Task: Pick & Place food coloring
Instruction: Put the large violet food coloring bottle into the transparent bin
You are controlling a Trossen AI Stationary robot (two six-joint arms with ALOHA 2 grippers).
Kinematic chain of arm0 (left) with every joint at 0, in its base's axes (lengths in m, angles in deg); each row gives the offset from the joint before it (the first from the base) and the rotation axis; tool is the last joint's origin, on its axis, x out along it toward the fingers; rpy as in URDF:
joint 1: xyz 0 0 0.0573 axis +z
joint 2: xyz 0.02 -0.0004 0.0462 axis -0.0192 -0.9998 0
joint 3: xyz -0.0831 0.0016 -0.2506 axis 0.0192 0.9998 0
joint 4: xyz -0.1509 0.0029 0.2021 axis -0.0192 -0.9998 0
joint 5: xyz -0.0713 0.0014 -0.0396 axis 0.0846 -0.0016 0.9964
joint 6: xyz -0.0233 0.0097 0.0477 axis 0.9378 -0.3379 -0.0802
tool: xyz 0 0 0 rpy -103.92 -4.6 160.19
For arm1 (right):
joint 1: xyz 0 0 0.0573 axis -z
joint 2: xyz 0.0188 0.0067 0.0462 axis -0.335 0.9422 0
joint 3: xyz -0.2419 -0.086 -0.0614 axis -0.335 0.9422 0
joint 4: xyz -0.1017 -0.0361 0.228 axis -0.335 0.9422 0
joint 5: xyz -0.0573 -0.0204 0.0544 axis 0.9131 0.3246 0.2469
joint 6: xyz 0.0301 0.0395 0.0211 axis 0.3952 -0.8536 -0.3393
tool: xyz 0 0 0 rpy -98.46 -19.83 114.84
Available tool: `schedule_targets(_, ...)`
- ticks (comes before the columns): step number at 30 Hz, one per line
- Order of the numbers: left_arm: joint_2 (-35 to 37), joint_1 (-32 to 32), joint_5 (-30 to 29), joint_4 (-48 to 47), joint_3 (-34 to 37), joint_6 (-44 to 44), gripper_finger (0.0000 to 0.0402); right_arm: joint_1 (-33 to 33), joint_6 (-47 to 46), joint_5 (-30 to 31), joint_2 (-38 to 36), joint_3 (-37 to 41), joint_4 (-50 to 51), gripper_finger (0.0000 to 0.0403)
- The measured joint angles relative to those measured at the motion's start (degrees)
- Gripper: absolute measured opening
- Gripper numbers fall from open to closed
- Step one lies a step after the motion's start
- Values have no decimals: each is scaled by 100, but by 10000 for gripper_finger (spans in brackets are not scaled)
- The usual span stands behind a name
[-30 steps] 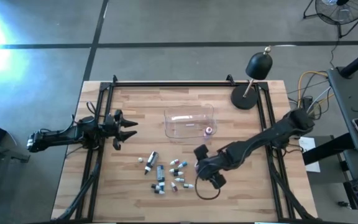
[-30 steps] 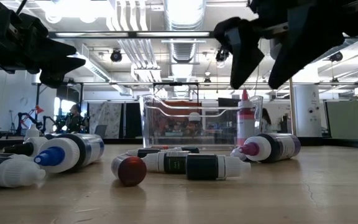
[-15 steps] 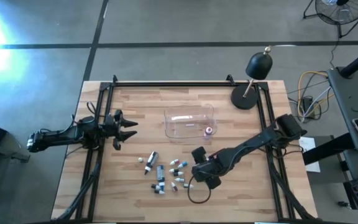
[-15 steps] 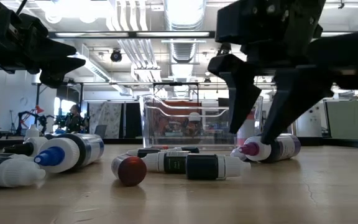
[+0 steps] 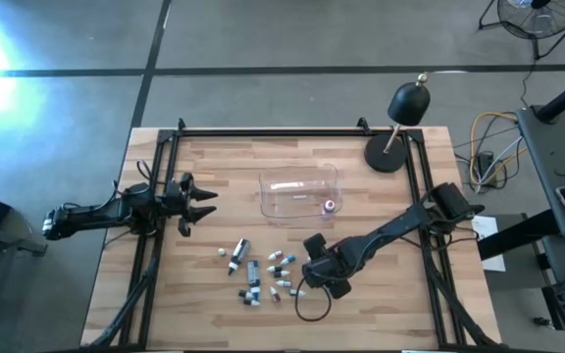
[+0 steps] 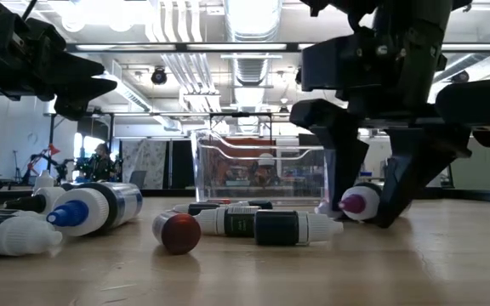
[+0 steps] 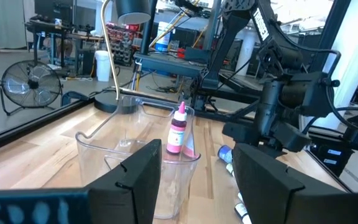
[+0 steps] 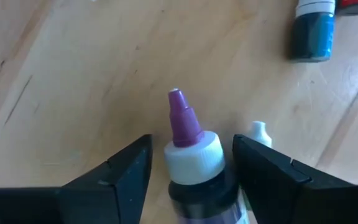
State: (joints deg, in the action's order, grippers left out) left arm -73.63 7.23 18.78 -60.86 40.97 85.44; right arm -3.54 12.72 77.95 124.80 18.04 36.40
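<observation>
Wood table point(image 5: 214, 304), scattered bottles point(image 5: 263, 275), workshop beyond — fan point(image 5: 533, 15)

Right claw point(image 6: 371, 208) low at the tabletop, fingers parted; left claw point(image 5: 196, 203) waits raised, fingers apart.

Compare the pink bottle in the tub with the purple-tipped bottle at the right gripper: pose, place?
Pink bottle stands upright inside the clear tub; purple-tipped bottle lies on its side on the table. Nothing touches the pink one; the right gripper straddles the purple-tipped one, fingers either side, not yet pressed against it. Both are small dropper bottles with pointed tips.
</observation>
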Motion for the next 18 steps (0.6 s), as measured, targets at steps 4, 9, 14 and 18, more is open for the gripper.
schedule_targets(4, 0, -2, 1, 0, 0, 0, 172, -2, -1, 9, 3, -4, 29, 200)
schedule_targets(9, 0, 0, -1, 0, 0, 0, 172, 0, 2, 70, -18, -2, 73, 169)
schedule_targets(14, 0, -2, 0, 0, 0, 2, 172, 0, -60, 74, -26, -12, 85, 129)
schedule_targets(18, 0, -1, -1, -2, 0, 0, 172, 0, -414, 70, -28, -181, 240, 114)
